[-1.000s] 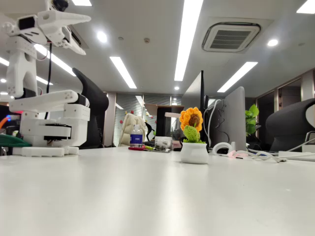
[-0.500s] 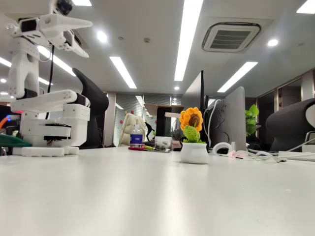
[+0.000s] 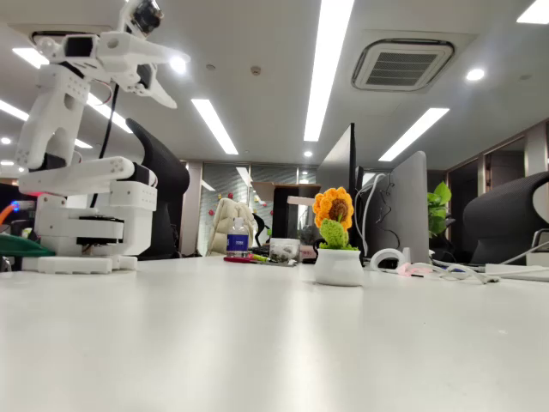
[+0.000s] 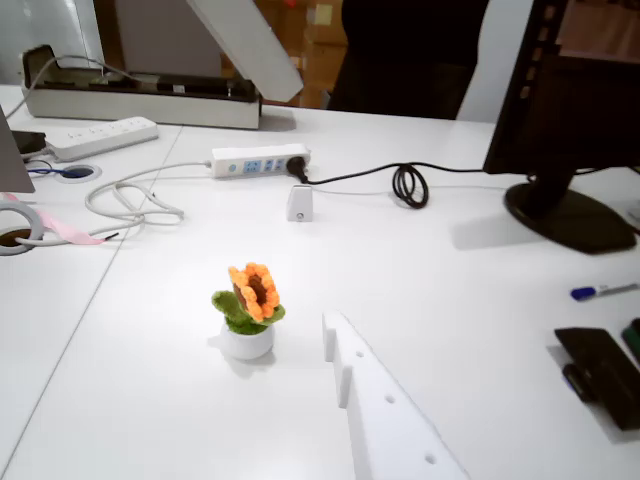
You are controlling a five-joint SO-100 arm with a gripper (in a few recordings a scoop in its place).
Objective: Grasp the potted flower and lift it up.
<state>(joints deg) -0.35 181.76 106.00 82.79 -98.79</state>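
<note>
One flower (image 3: pixel 337 239), crocheted orange petals with brown centre and green leaves in a round white pot, upright on the white table (image 3: pixel 257 343); in the wrist view it (image 4: pixel 248 312) stands alone on bare tabletop left of centre. One white arm (image 3: pixel 81 154), based at the left of the fixed view, its gripper (image 3: pixel 167 77) raised high and well apart from the flower, pointing toward the right. Fixed view also lists: one bottle (image 3: pixel 238 237) with blue label, two monitors (image 3: pixel 390 210) seen from the back, one leafy plant (image 3: pixel 440 209) behind them, one black chair (image 3: pixel 163 193) behind the arm. Wrist view lists instead: two power strips (image 4: pixel 258 160), one coiled black cable (image 4: pixel 409 184), one small white adapter (image 4: pixel 298 203), one monitor base (image 4: pixel 570 215) at right, one blue pen (image 4: pixel 600 291), one dark object (image 4: pixel 600 370) at the right edge, one tape roll (image 4: pixel 15 230) at the left edge. Gripper in the wrist view (image 4: pixel 300 190): one finger (image 4: pixel 385 410) at bottom, the other (image 4: pixel 245 45) out of view; jaws stand wide apart; they hold nothing and touch nothing, the flower standing in view left of the visible finger on the table below.
</note>
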